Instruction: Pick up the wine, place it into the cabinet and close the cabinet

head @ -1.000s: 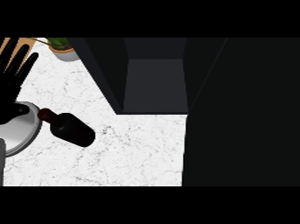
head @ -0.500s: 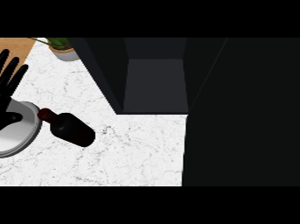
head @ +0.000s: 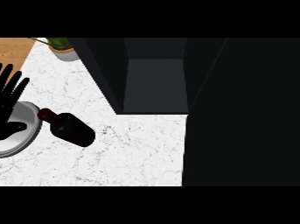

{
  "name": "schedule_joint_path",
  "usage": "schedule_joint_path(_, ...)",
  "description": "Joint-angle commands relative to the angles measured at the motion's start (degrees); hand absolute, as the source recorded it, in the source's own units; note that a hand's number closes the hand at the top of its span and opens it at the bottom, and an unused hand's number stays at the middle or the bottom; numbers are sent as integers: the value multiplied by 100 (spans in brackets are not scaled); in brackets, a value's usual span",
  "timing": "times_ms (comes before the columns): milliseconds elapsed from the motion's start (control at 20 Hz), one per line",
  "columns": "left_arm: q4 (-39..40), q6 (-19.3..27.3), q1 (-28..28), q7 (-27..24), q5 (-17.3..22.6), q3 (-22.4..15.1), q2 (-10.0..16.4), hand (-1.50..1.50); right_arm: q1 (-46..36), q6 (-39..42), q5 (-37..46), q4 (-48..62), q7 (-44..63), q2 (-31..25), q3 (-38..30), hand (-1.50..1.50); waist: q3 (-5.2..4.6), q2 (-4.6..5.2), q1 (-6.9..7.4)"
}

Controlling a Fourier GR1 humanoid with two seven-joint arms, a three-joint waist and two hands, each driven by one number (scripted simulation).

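Fingers (head: 8, 81) of the black left hand (head: 0, 109) straight and fanned apart, pointing up the view at the far left edge, grasping nothing; moving down the view, partly over the round white plate (head: 15, 146). Behind it, a strip of light brown wooden top (head: 4, 50).

Just right of the plate's rim, the dark glass wine bottle with a deep red neck (head: 71, 130), on the white marbled counter (head: 133, 153), touched by no hand. Hard to tell whether upright or lying; neck end toward the plate. Probably heavy for its size, rigid, smooth enough to slip, and breakable if knocked over. Best taken round the wide body, below the shoulder, rather than by the thin neck.

Further back, a small green plant in a pale pot (head: 63, 47). Then the dark open cabinet (head: 155, 85), grey inside, without the bottle and well apart from it. Beyond that, only a broad dark surface (head: 249, 109), possibly the cabinet's door or side. No sign of the right hand. Nothing of the task done yet: pick-up first.
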Motion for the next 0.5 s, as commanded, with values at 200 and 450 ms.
schedule_joint_path(200, 1237, -776, 113, -812, -229, 199, 143, -150, 45, -243, 118, -531, 485, 174, 366, -150, -2, 1, -15)
schedule_joint_path(450, 1668, -1049, 130, -973, -302, 185, 193, -150, -78, -42, 204, -137, 250, 126, 282, -150, -2, 3, -6)
